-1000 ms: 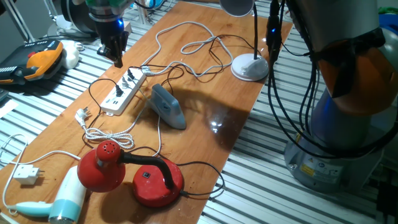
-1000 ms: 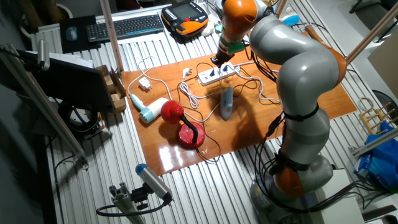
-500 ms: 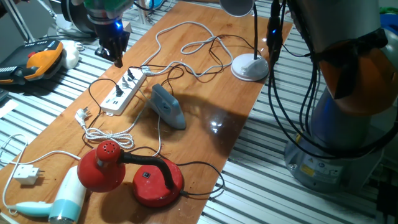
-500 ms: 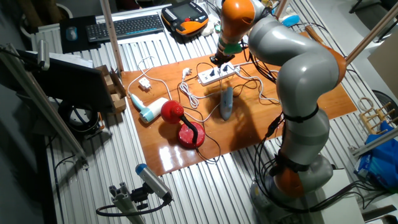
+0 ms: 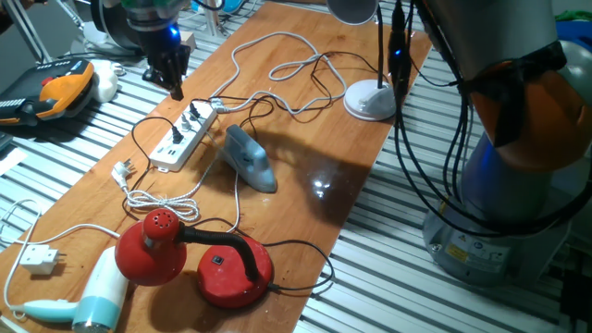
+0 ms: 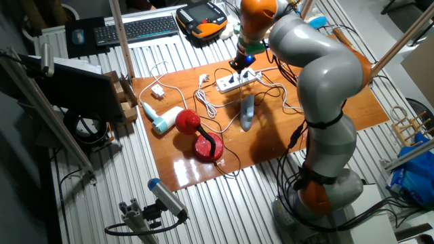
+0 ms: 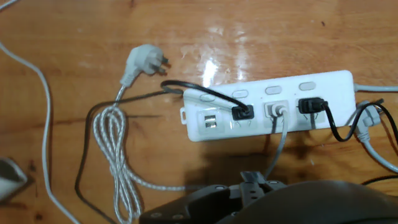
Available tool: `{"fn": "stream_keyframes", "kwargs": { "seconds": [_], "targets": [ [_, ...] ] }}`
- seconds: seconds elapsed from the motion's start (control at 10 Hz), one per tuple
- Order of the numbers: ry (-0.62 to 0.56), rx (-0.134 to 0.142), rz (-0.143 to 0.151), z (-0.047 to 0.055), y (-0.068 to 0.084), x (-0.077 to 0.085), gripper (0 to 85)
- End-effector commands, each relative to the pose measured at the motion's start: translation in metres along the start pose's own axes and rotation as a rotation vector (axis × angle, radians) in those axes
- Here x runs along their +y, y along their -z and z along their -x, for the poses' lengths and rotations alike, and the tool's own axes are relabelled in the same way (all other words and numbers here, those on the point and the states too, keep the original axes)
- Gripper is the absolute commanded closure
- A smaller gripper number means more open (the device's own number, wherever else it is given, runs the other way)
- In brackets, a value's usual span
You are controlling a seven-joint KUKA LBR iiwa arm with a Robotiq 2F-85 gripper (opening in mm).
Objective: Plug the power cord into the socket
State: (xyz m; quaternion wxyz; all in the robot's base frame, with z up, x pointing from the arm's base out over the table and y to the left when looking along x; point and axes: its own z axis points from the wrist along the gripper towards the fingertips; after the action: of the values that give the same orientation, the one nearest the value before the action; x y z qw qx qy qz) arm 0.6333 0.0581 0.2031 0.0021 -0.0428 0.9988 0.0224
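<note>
Hand view shows what the fixed ones do too: a loose white plug (image 7: 138, 61) at 10 o'clock, then the power cord (image 7: 242, 112) seated in the socket (image 7: 267, 106) on the counter (image 7: 74, 37). Claw (image 5: 169, 72) hovers above; it's fully shut. No readable labels.

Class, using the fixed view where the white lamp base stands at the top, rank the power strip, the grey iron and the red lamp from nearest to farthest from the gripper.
1. Power strip, just below the gripper.
2. Grey iron, mid-table.
3. Red lamp, near edge.
</note>
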Motion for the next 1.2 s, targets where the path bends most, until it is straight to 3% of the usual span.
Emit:
{"fn": "stream_keyframes", "kwargs": {
  "seconds": [0.0, 0.2, 0.6, 0.8, 1.1],
  "targets": [
    [0.015, -0.006, 0.005, -0.007, 0.002, -0.002, 85.0],
    [0.013, -0.028, -0.011, -0.020, 0.009, -0.001, 85.0],
    [0.029, -0.034, -0.055, -0.044, 0.031, 0.003, 85.0],
    [0.041, -0.047, -0.075, -0.051, 0.031, 0.004, 85.0],
    [0.047, -0.062, -0.069, -0.058, 0.019, 0.006, 85.0]
  ]
}}
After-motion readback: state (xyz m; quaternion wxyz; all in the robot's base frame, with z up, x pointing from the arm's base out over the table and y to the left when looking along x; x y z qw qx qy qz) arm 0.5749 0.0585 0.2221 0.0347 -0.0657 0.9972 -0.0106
